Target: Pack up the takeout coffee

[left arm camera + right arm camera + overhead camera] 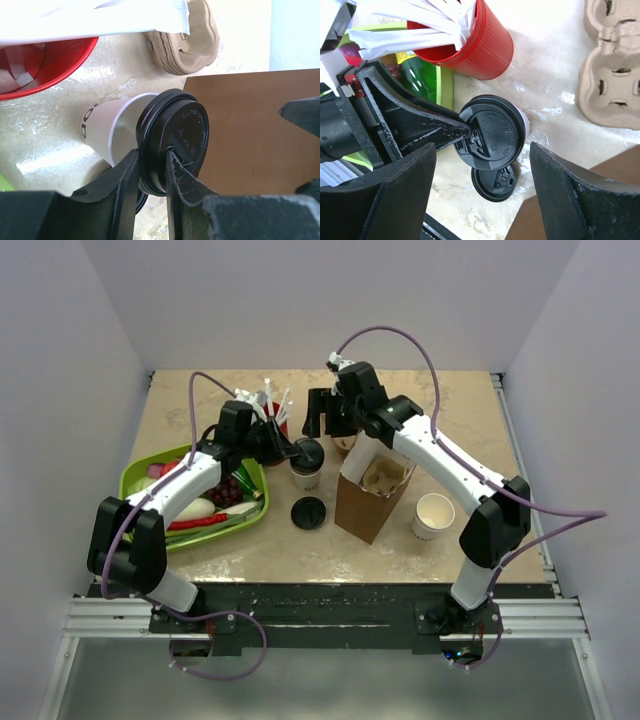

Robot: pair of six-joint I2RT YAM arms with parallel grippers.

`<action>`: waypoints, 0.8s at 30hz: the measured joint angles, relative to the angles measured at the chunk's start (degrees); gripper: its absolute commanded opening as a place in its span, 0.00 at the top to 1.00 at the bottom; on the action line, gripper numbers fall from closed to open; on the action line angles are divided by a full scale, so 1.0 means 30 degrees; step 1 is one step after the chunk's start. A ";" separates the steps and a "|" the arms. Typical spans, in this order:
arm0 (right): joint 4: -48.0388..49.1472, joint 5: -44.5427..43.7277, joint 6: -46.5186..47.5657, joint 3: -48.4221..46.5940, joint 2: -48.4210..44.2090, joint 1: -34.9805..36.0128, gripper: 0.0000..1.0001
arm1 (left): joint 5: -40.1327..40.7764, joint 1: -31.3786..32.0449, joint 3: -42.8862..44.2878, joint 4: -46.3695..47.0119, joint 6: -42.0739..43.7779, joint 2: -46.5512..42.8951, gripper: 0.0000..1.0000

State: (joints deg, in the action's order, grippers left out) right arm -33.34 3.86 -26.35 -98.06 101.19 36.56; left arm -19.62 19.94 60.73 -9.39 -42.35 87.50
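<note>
The table [470, 410] is seen from above, with both arms reaching toward its middle. A brown bag [358, 512] stands open near the centre, and a pulp carrier is seen inside it. At the left a green tray [127, 483] with fruit and vegetables is placed.

More carriers [615, 75] lie stacked behind the bag. A red cup [487, 47] filled with wrapped straws stands just behind the coffee.

The coffee [306, 468] is found between the tray and the bag, just left of the bag. Its lid is off. Its bottom touches the table.

The left gripper [151, 157] is closed on the rim of the coffee's lid, one finger on each side of the edge. The right gripper [482, 146] is held above the coffee with its jaws spread wide, and nothing is touched by them.

A lidless cup [434, 516] stands right of the bag. A loose lid [308, 512] lies flat on the table, just in front of the coffee.
</note>
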 measured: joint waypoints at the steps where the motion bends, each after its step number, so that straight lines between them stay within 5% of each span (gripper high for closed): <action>1: 0.0080 0.0051 -0.0022 0.0000 0.0000 -0.0007 0.21 | -0.0007 0.0000 0.0000 -0.0007 -0.0015 0.0000 0.86; 20: -0.1064 0.1100 -0.0066 -0.0036 0.3439 -0.0066 0.28 | 0.0036 0.0000 0.0000 -0.0430 0.0036 0.1049 0.82; 24: -0.1086 0.1479 -0.0058 -0.0036 0.3439 -0.0066 0.29 | 0.0109 0.0000 0.0000 -0.0510 0.0051 0.1049 0.75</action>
State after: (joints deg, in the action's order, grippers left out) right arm -36.60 8.29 -26.52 -98.17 111.50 36.36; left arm -19.29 19.94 60.73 -10.92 -42.19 90.65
